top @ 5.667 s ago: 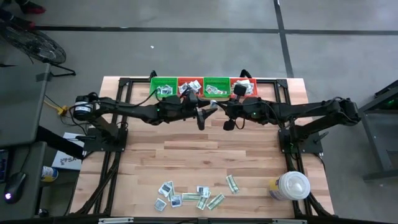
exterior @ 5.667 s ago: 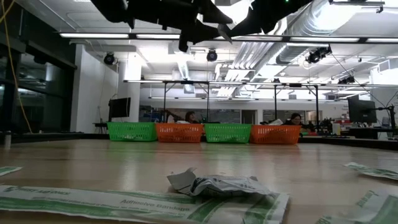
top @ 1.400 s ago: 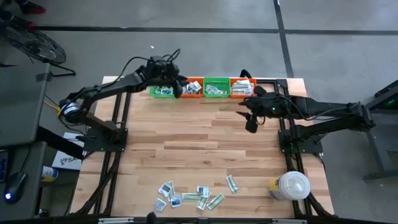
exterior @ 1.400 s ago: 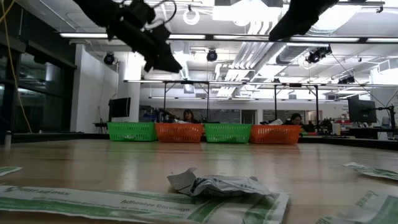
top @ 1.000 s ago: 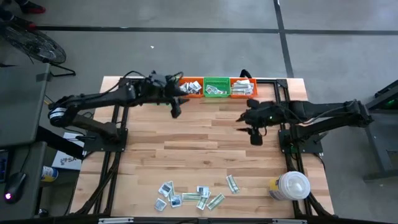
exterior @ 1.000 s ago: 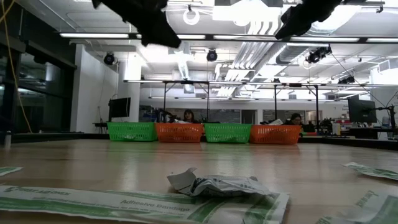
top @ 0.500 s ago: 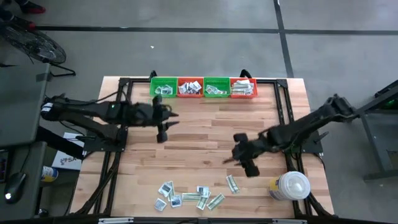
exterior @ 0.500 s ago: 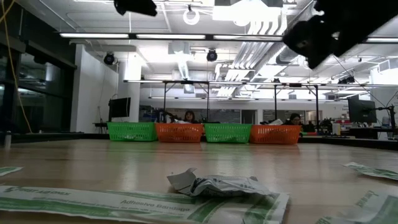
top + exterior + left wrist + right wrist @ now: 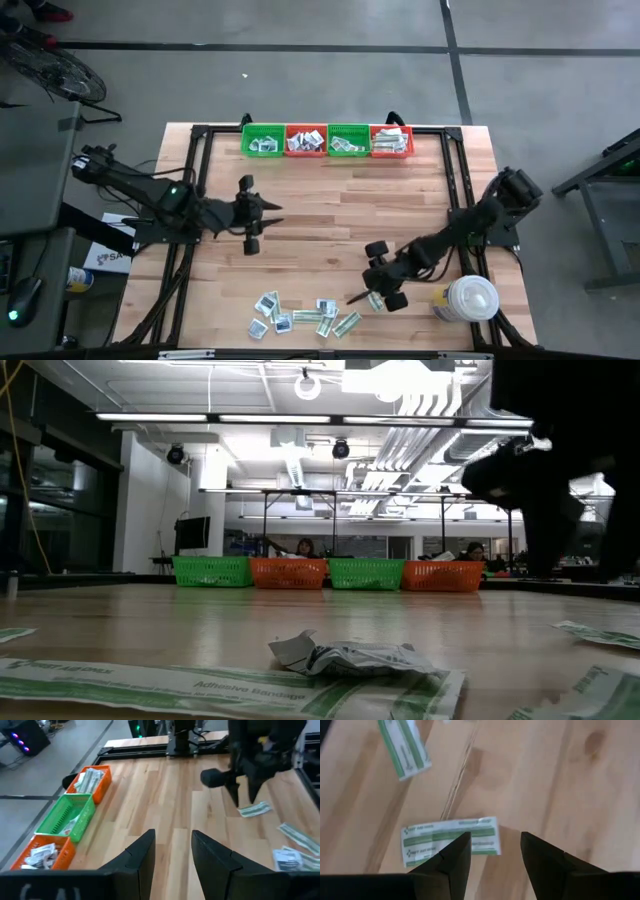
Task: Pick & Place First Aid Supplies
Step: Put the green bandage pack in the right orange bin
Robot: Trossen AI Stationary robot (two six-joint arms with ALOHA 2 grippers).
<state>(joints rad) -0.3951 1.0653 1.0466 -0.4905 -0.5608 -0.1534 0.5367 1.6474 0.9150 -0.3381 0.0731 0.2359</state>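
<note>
The first aid supplies (image 9: 305, 315) lie loose on the wood near the table's near edge: small white squares and pale-green strips. My right gripper (image 9: 360, 295) is open, slanting down just over one green strip (image 9: 450, 842), whose end lies beneath its fingers; I cannot tell whether it touches. A second strip (image 9: 402, 747) lies farther off. My left gripper (image 9: 268, 212) is open and empty above the table's left middle, pointing toward the right arm (image 9: 250, 765). Four baskets (image 9: 326, 140), green and orange, stand at the far edge with packets inside.
A big white round lidded container (image 9: 470, 298) stands at the near right corner, close to my right arm. A crumpled packet (image 9: 350, 655) and long strips lie in front of the low camera. Bare wood (image 9: 330, 215) spans the table's middle. Black frame rails run along the table's edges.
My right gripper has swung from the table's far middle toward the near edge, tipped downward and sunk over the packets. My left gripper has drawn back from the baskets toward the table's left and near side. The left stays open; the right has opened. No packet has moved.
</note>
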